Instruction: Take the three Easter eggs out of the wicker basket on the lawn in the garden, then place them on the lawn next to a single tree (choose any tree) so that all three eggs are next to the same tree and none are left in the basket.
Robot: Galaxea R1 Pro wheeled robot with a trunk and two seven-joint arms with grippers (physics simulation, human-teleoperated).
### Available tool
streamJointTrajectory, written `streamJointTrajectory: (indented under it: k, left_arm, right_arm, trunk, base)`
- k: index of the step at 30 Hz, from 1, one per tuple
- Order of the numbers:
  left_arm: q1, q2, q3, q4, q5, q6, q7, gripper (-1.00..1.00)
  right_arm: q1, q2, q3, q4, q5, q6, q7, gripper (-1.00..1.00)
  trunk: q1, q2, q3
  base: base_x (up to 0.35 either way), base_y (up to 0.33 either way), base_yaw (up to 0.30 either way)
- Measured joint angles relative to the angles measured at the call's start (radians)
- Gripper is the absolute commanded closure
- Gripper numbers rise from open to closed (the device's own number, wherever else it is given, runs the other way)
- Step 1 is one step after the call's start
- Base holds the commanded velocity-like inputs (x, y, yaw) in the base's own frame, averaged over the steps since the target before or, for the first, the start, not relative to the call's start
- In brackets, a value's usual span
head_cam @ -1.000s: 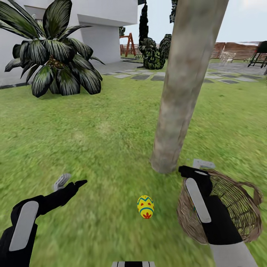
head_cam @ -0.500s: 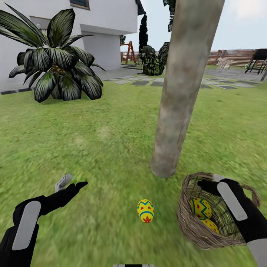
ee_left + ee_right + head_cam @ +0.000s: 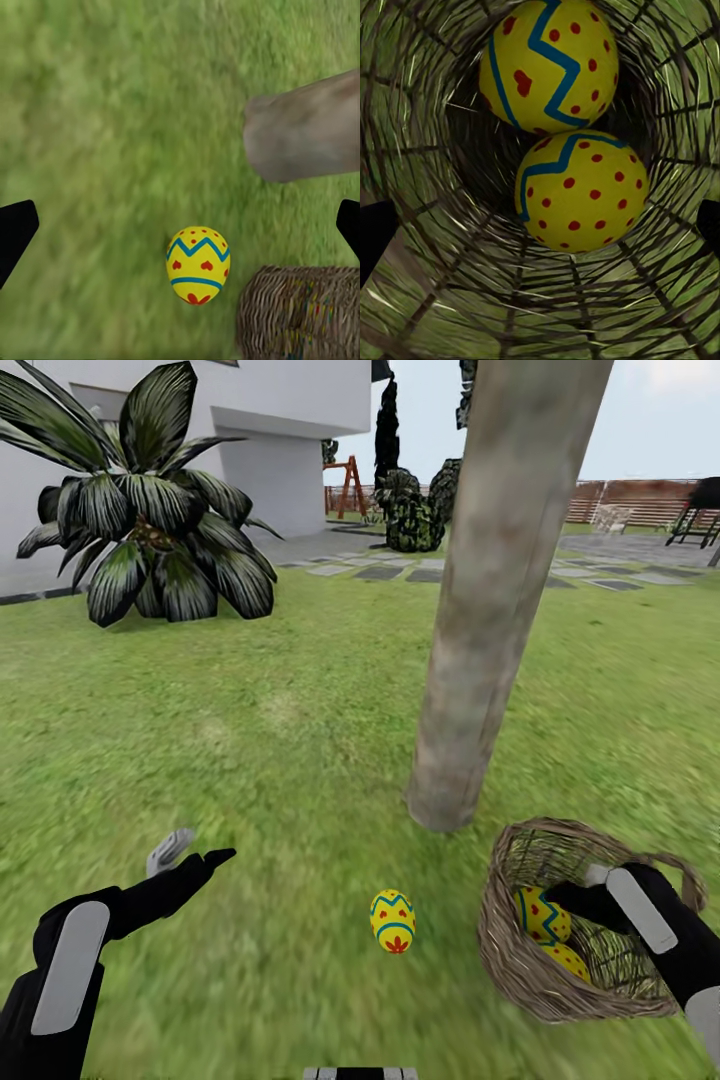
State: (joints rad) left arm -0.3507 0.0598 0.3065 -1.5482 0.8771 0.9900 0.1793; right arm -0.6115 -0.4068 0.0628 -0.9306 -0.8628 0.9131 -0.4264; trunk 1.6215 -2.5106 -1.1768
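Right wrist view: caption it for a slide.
Open right gripper looks down on two Easter eggs inside the wicker basket.

**Clearances and obstructions**

Open lawn [image 3: 250,740] fills the left and centre of the head view. One egg [image 3: 392,921] lies at lower centre with free grass on all sides. The tree trunk [image 3: 480,660] stands right of centre, near the basket [image 3: 520,970] at lower right. The basket mouth is open; the right gripper [image 3: 575,895] is inside it, over two eggs [image 3: 581,191] touching each other between the woven walls. A palm [image 3: 150,530] blocks the upper left.
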Motion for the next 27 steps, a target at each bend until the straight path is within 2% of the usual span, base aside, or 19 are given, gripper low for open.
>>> streamJointTrajectory:
  k: [2, 3, 5, 6, 8, 10, 14, 19, 25, 27]
  left_arm:
    - [0.0, 0.0, 0.0, 0.0, 0.0, 0.0, 0.0, -1.0]
    - [0.0, -0.001, 0.0, 0.0, 0.0, 0.0, 0.0, -1.0]
    - [0.0, -0.001, 0.0, 0.0, 0.0, 0.0, 0.0, -1.0]
    - [0.0, -0.001, 0.0, -0.001, 0.0, 0.0, 0.0, -1.0]
    - [0.0, -0.001, 0.0, -0.002, 0.0, 0.0, 0.0, -1.0]
    - [0.0, -0.001, 0.0, -0.006, 0.0, 0.0, -0.002, -1.0]
    - [0.0, -0.001, 0.001, -0.041, 0.001, 0.005, -0.002, -1.0]
    - [0.0, -0.001, 0.001, -0.05, 0.001, 0.009, -0.002, -1.0]
    - [0.0, -0.002, 0.001, -0.051, 0.002, 0.01, -0.002, -1.0]
    - [0.0, -0.007, -0.001, -0.056, 0.004, 0.014, -0.006, -1.0]
  right_arm:
    - [-0.067, -0.015, 0.002, 0.106, 0.002, 0.032, 0.038, -1.0]
    - [-0.123, -0.019, 0.005, 0.173, 0.004, 0.062, 0.049, -1.0]
    - [-0.17, -0.02, 0.008, 0.231, 0.009, 0.086, 0.06, -1.0]
    - [-0.213, -0.021, 0.012, 0.291, 0.02, 0.098, 0.077, -1.0]
    - [-0.252, -0.02, 0.016, 0.354, 0.045, 0.103, 0.097, -1.0]
    - [-0.297, -0.017, 0.017, 0.429, 0.108, 0.104, 0.125, -1.0]
    - [-0.312, -0.014, 0.017, 0.454, 0.137, 0.09, 0.136, -1.0]
    - [-0.314, -0.006, 0.013, 0.456, 0.139, 0.071, 0.138, -1.0]
    - [-0.313, 0.003, 0.013, 0.46, 0.141, -0.025, 0.138, -1.0]
    - [-0.307, 0.009, 0.019, 0.456, 0.146, -0.03, 0.133, -1.0]
  trunk:
    - [0.001, 0.0, -0.008]
    - [0.001, -0.001, -0.012]
    - [0.002, -0.001, -0.019]
    - [0.003, -0.001, -0.023]
    - [0.004, -0.002, -0.031]
    - [0.004, -0.002, -0.039]
    - [0.006, -0.003, -0.054]
    - [0.009, -0.004, -0.074]
    - [0.011, -0.006, -0.097]
    - [0.012, -0.006, -0.101]
  base:
    - [0.0, 0.0, 0.0]
    - [0.0, 0.0, 0.0]
    - [0.0, 0.0, 0.0]
    - [0.0, 0.0, 0.0]
    - [0.0, 0.0, 0.0]
    - [0.0, 0.0, 0.0]
    - [0.0, 0.0, 0.0]
    - [0.0, 0.0, 0.0]
    - [0.0, 0.0, 0.0]
    - [0.0, 0.0, 0.0]
